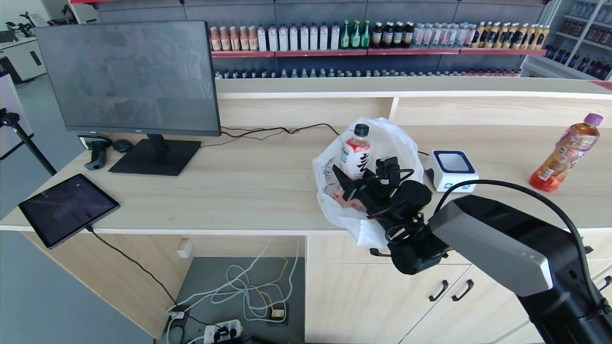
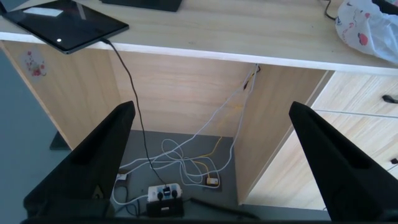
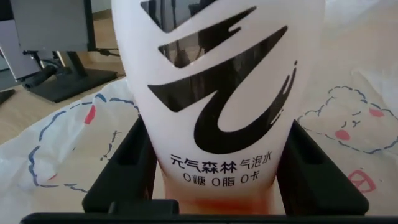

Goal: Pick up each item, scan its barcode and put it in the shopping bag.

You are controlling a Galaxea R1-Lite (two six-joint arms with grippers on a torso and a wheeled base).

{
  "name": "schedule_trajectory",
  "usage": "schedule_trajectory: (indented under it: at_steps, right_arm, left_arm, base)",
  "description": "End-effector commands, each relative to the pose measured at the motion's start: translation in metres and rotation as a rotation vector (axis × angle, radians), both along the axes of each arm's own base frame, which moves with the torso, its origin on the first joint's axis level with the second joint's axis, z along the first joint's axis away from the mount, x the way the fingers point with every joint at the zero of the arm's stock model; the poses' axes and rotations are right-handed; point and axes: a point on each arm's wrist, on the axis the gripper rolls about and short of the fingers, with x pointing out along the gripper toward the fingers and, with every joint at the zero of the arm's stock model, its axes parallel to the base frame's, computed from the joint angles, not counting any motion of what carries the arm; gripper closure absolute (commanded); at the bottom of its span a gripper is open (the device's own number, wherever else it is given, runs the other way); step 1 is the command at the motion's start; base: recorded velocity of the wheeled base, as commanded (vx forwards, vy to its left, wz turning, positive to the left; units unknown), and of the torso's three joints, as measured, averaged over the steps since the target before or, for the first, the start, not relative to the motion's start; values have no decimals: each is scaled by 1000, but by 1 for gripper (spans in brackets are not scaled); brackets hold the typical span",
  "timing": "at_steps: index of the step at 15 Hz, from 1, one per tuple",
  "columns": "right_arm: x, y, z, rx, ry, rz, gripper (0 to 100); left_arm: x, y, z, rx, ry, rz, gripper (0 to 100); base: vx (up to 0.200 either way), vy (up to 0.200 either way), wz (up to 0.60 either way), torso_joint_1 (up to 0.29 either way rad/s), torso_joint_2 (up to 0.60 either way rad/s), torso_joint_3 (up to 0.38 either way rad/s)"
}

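Note:
A drink bottle [image 1: 356,152] with a white label and black cap stands upright in my right gripper [image 1: 352,188], which is opening around its lower part. Its base sits within the mouth of the white plastic shopping bag [image 1: 399,141] on the counter. In the right wrist view the bottle [image 3: 217,93] stands between both black fingers [image 3: 127,169], with the bag [image 3: 351,118] spread behind it. An orange drink bottle [image 1: 564,154] with a purple cap stands at the counter's right end. The white barcode scanner [image 1: 451,170] sits just right of the bag. My left gripper [image 2: 214,168] hangs open just off the counter's front edge.
A monitor [image 1: 129,76] stands at the back left, with a handheld scanner [image 1: 97,154] beside its foot. A tablet [image 1: 67,208] lies on the counter's left corner. Cables and a power strip [image 2: 165,194] lie on the floor under the counter. Cabinet doors [image 1: 430,296] are below the bag.

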Motion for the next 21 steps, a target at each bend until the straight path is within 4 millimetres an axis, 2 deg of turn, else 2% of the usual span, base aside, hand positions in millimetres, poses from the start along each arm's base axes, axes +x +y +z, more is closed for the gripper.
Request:
schedule_trajectory:
  at_steps: [1, 2, 8, 13, 18, 20, 21]
  right_arm:
    - [0, 2, -3, -2, 9, 3, 100]
    - [0, 2, -3, -2, 7, 3, 0]
    - [0, 2, 2, 6, -2, 7, 0]
    - [-5, 1, 17, 15, -24, 5, 0]
    - [-12, -2, 52, 43, -90, 2, 0]
    - [-18, -5, 63, 43, -101, 0, 0]
    - [-28, -9, 72, 32, -99, -4, 0]
  left_arm:
    - [0, 0, 0, 0, 0, 0, 0]
    - [0, 0, 0, 0, 0, 0, 0]
    - [0, 0, 0, 0, 0, 0, 0]
    - [0, 0, 0, 1, 0, 0, 0]
    - [0, 0, 0, 1, 1, 0, 0]
    - [0, 0, 0, 1, 0, 0, 0]
    - [0, 0, 0, 1, 0, 0, 0]
  base:
    - [0, 0, 0, 0, 0, 0]
    - [0, 0, 0, 0, 0, 0]
    - [0, 0, 0, 0, 0, 0]
    - [0, 0, 0, 0, 0, 0]
    - [0, 0, 0, 0, 0, 0]
    - [0, 0, 0, 0, 0, 0]
    - [0, 0, 0, 0, 0, 0]
